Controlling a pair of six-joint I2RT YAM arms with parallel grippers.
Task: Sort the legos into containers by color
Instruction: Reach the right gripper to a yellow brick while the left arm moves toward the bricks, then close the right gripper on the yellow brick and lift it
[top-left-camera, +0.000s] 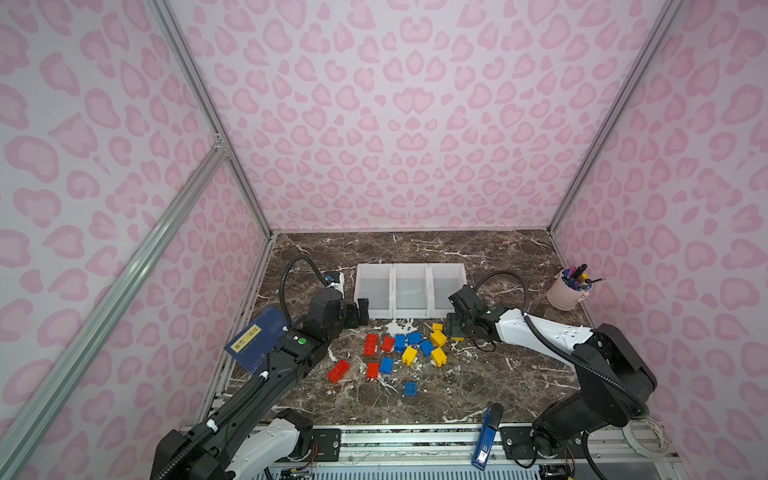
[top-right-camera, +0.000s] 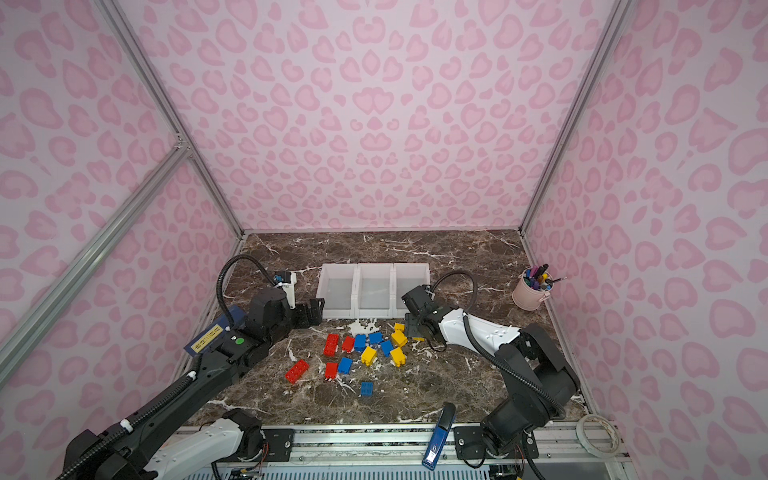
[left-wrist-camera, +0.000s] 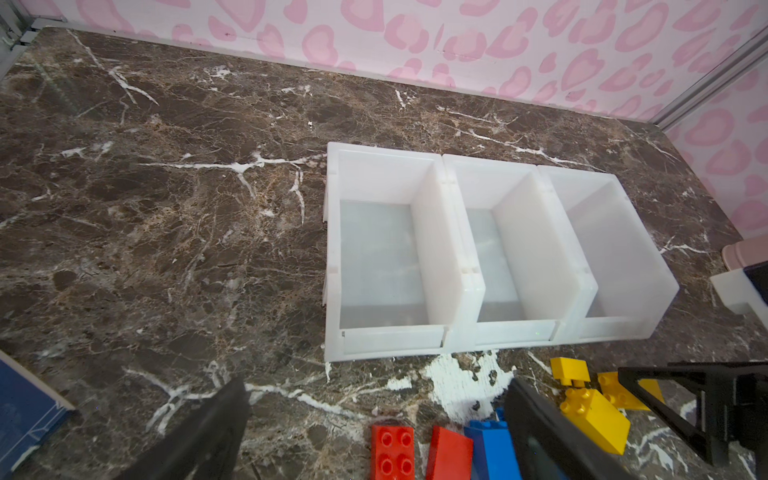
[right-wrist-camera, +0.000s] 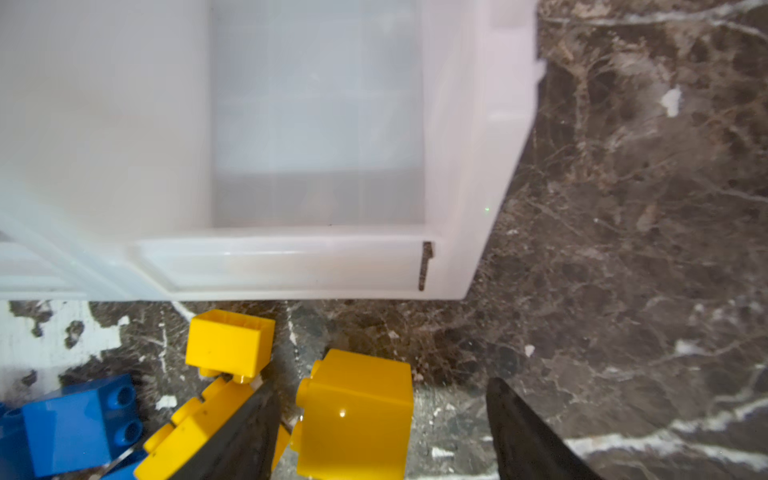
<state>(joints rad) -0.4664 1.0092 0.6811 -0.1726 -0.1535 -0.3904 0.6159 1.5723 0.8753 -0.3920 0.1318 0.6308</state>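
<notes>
Several red, blue and yellow legos (top-left-camera: 399, 349) lie loose on the marble in front of the three joined white containers (top-left-camera: 411, 291), which hold nothing. My right gripper (right-wrist-camera: 380, 386) is low at the right end of the pile. It stands open around a yellow brick (right-wrist-camera: 357, 415), one finger beside the brick and a gap at the other. My left gripper (left-wrist-camera: 376, 384) hangs open by the front left corner of the bins with nothing between its fingers. Below it in the left wrist view are a red brick (left-wrist-camera: 392, 451) and a blue brick (left-wrist-camera: 492, 449).
A pink pen cup (top-left-camera: 567, 293) stands at the back right. A long blue stapler (top-left-camera: 488, 436) lies on the front rail. A blue book (top-left-camera: 257, 338) leans at the left wall under my left arm. A tape roll (top-left-camera: 644, 436) sits at the front right.
</notes>
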